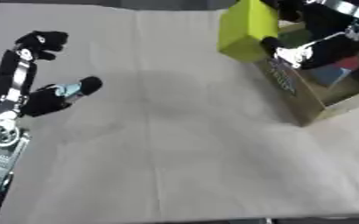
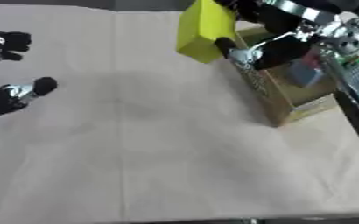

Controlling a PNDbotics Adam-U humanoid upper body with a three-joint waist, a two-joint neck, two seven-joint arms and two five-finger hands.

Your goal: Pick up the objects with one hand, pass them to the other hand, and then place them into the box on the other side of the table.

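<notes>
Yellow-green carton [image 1: 248, 28], clasped by the right hand [image 1: 290, 52] at one o'clock over the cardboard box [image 1: 305, 103], looks light, rigid, smooth-faced; hold opposite flat faces. Left hand [image 1: 48, 94] rests released at nine o'clock.

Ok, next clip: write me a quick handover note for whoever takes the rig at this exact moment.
Right hand: shut on the yellow-green box, held at the far-left rim of the cardboard box on the right side.
Left hand: empty, fingers relaxed, above the paper-covered table at its left edge.
Done: the handoff looks complete, since the right hand has the item.
Left: lower it into the cardboard box, which already holds red and blue things, and release. No other loose objects show on the table.
</notes>
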